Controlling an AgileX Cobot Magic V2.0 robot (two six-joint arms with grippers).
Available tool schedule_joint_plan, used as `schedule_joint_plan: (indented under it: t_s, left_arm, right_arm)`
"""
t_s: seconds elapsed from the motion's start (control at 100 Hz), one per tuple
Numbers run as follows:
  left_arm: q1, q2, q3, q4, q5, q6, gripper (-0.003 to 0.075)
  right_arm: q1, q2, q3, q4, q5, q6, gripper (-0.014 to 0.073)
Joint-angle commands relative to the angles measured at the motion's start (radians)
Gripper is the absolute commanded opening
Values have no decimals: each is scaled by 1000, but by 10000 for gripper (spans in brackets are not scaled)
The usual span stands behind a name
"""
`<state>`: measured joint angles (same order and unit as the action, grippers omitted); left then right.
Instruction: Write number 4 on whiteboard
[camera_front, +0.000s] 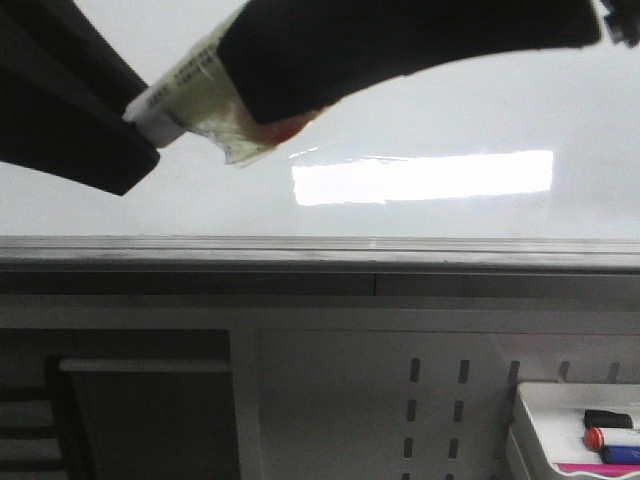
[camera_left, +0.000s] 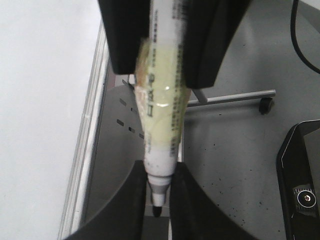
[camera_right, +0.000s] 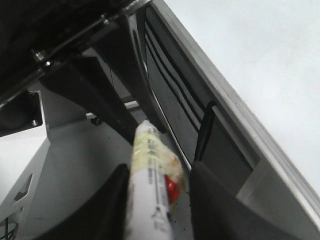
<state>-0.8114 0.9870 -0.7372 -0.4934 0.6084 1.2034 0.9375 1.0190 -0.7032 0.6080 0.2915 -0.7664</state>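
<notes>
The whiteboard (camera_front: 450, 110) is glossy white, reflects a bright rectangle and has a grey edge rail (camera_front: 320, 250). It also shows in the left wrist view (camera_left: 40, 100) and the right wrist view (camera_right: 260, 60). No number 4 shows on it. A white marker (camera_front: 195, 95) wrapped in yellowish tape hangs above the board between both grippers. My left gripper (camera_front: 135, 130) is shut on its nib end (camera_left: 160, 175), the black nib bare between the fingers. My right gripper (camera_front: 260, 100) is shut on the taped body (camera_right: 160, 180), which is blurred there.
A small white tray (camera_front: 530, 410) at the front right holds a red-capped marker (camera_front: 610, 437) and others. A grey perforated panel (camera_front: 400, 400) lies below the rail. Off the board are a black device (camera_left: 300, 190), a wheeled stand leg (camera_left: 235, 97) and a cable (camera_left: 305, 40).
</notes>
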Motion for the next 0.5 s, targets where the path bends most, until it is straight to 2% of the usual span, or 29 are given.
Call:
schedule_joint_plan:
  t_s: [0.0, 0.17, 0.28, 0.35, 0.49]
  left_arm:
    - [-7, -14, -32, -53, -58, -4, -20]
    - [-7, -14, -32, -81, -58, -4, -20]
    - [-7, -14, -32, -91, -58, -4, -4]
    - [-7, -14, -32, -91, -58, -4, 82]
    - [-3, -25, -32, -91, -71, -23, 370]
  right_arm:
    - [0, -8, -37, 17, -62, -9, 125]
    - [0, -8, -37, 17, -62, -9, -67]
    - [0, -8, -37, 17, -63, -9, -71]
    - [0, -8, -37, 17, -63, -9, -71]
    - [0, -8, -35, 1, -61, -9, -70]
